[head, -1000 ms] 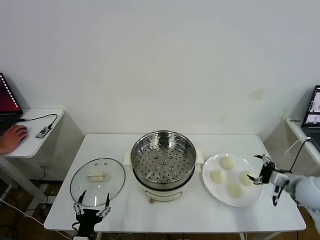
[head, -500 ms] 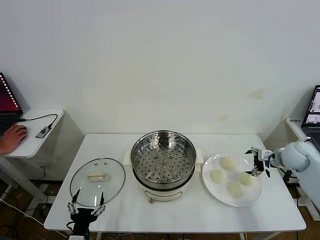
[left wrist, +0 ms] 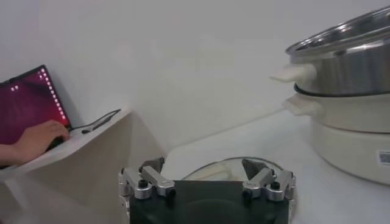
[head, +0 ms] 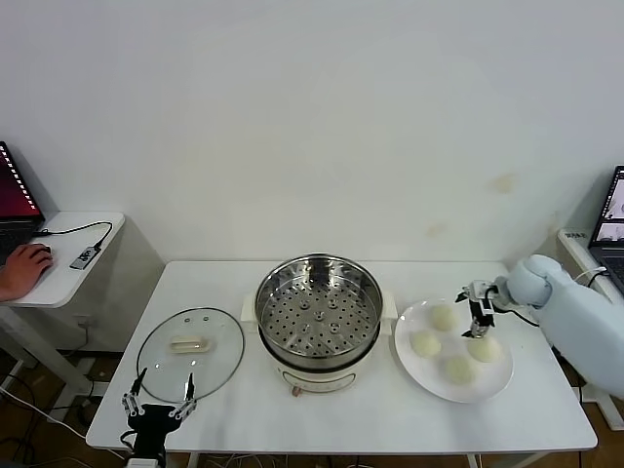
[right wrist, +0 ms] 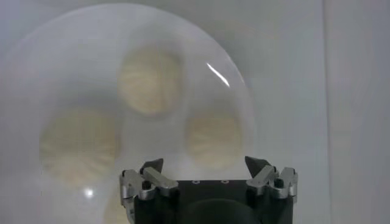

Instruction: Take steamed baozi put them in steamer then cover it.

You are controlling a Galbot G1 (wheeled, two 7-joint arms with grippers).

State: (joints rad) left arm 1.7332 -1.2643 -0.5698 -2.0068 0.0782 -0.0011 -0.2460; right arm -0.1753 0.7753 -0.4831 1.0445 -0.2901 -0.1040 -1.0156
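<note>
Several cream-white baozi (head: pixel 425 343) lie on a white plate (head: pixel 495 378) to the right of the steamer (head: pixel 318 310), a shiny steel pot with a perforated tray on a white base. My right gripper (head: pixel 476 310) hangs open over the plate's far right part, between two baozi (head: pixel 444 317). In the right wrist view that right gripper (right wrist: pixel 204 163) stands just above one baozi (right wrist: pixel 213 140) with nothing between its fingers. The glass cover (head: pixel 190 353) lies flat on the table left of the steamer. My left gripper (head: pixel 156 401) is open at the table's front edge, just in front of the cover (left wrist: pixel 226 167).
A side desk (head: pixel 68 263) at the left holds a laptop (left wrist: pixel 24 100), a cable and a person's hand (head: pixel 24 268). Another laptop (head: pixel 612 219) stands at the far right. The white wall is close behind the table.
My right gripper has swung from the table's right edge leftward over the plate. My left gripper has slid a little left along the front edge.
</note>
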